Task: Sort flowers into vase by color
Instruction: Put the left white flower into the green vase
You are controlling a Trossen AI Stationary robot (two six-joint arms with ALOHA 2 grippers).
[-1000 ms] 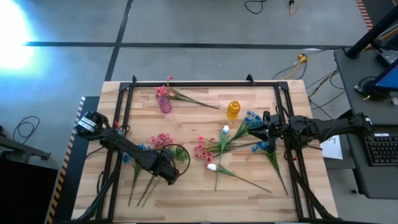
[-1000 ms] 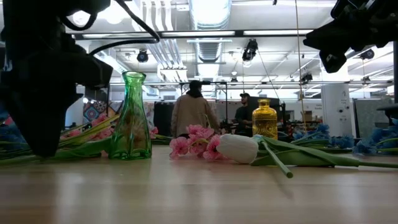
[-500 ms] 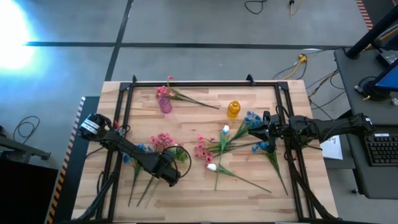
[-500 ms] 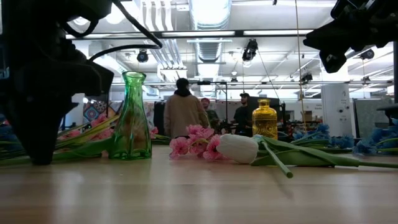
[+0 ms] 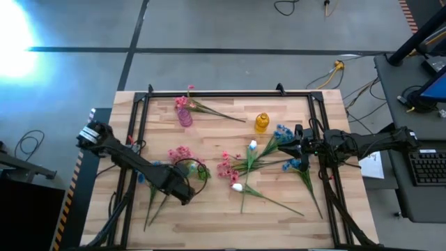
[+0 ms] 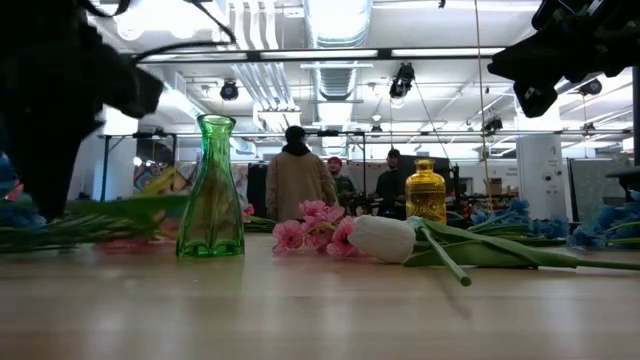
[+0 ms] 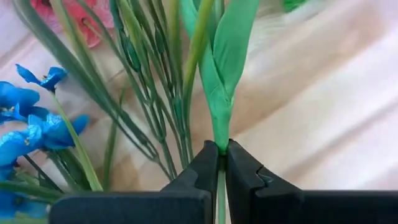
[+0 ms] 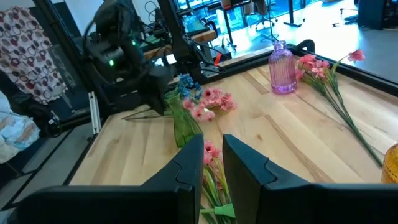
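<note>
Since a second ago the left gripper [image 5: 182, 197] has drawn left and slightly up, away from the green vase [image 5: 201, 171], its jaws clenched on a green flower stem [image 7: 219, 134] among the stems at the near left. The pink blossoms [image 5: 180, 154] lie just beyond it. At mid-table white, pink and blue flowers [image 5: 249, 166] lie loose. The right gripper [image 5: 286, 149] hovers at the right over blue sprigs, its fingers slightly parted and empty. Farther off stand the yellow vase [image 5: 261, 123] and the pink vase [image 5: 184, 116].
</note>
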